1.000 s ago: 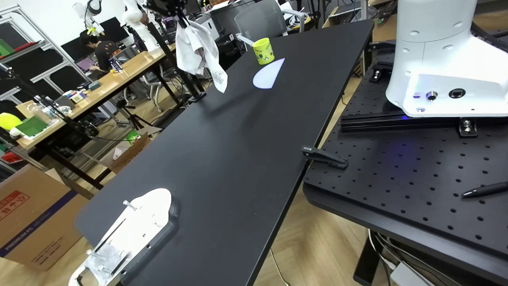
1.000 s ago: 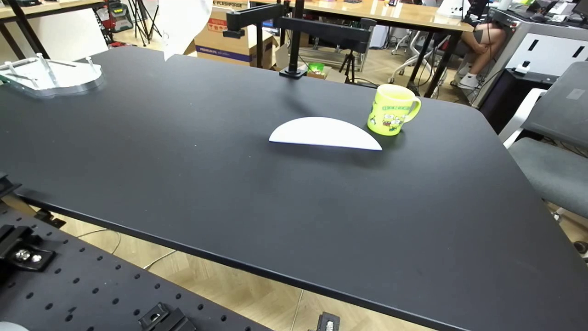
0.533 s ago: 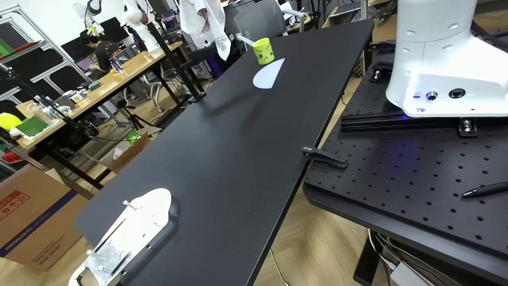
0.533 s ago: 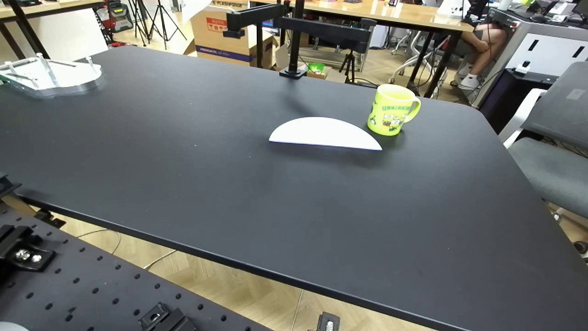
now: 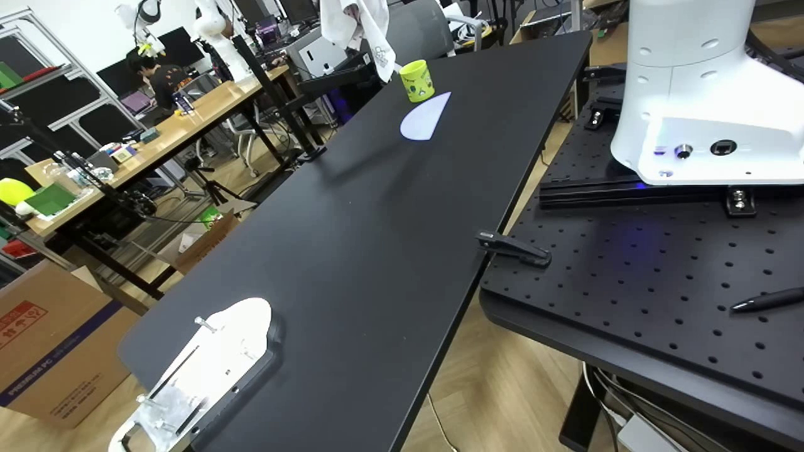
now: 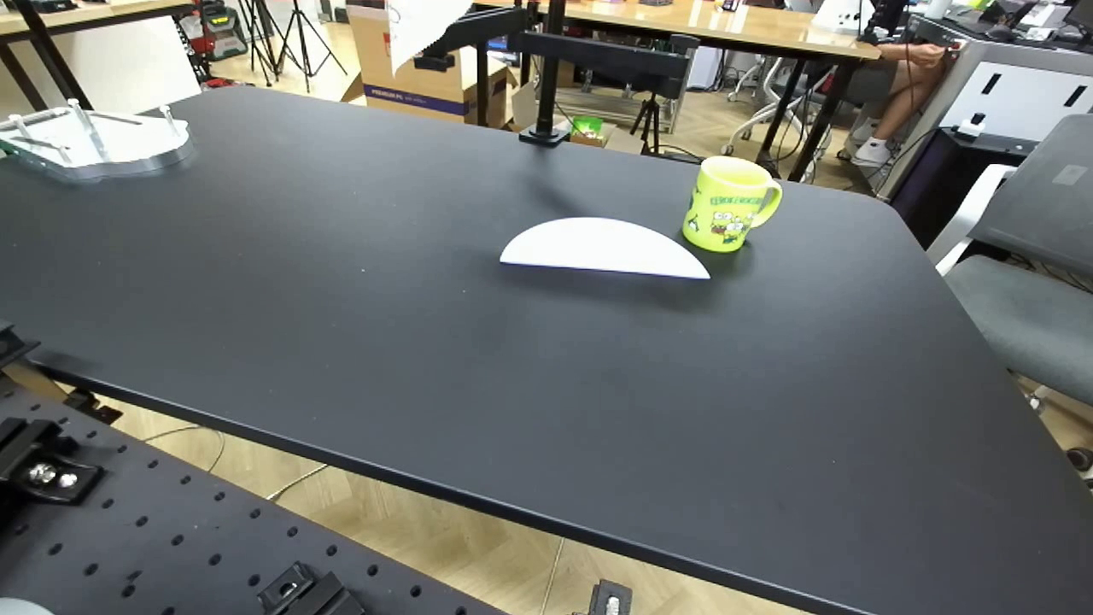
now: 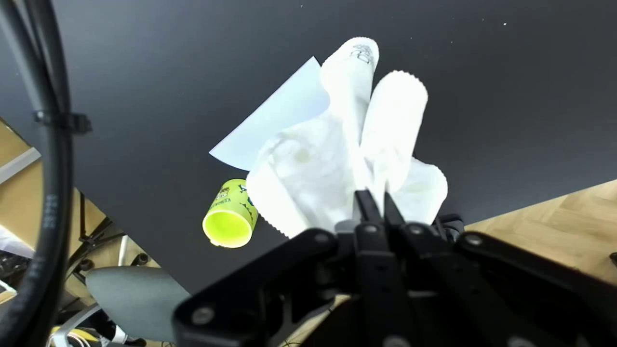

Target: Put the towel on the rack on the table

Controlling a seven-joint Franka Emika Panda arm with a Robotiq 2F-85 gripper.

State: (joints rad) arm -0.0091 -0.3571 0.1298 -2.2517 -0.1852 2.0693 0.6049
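Pincer: narrow, with a bunched part of the towel pinched between its tips.
Towel place: in the air, not yet laid down; in an exterior view it hangs between eleven and twelve o'clock, well apart from the pegged board at eight o'clock.
Rack doubt: by the upright pegs we judge this board the likelier rack, but we are not certain; a wrong reading would misplace the cloth.
Loose corners: they hang free, so a low path could let them catch the mug and tip it, or drag the white half-disc along the flat, matt black desk.
Release: since only one bunch is held, we fear the cloth may fall as a heap or snag on a peg.
Towel cloth: white, soft-looking, matt, with scalloped edge, a rolled lobe, and a small line drawing at twelve o'clock from the pincer.
Mug: yellow-green, apparently plastic, cylindrical, with cartoon print and loop handle.
Half-disc: thin, smooth, one edge straight and the other curved.
Board: white, long, with pegs that look clear.
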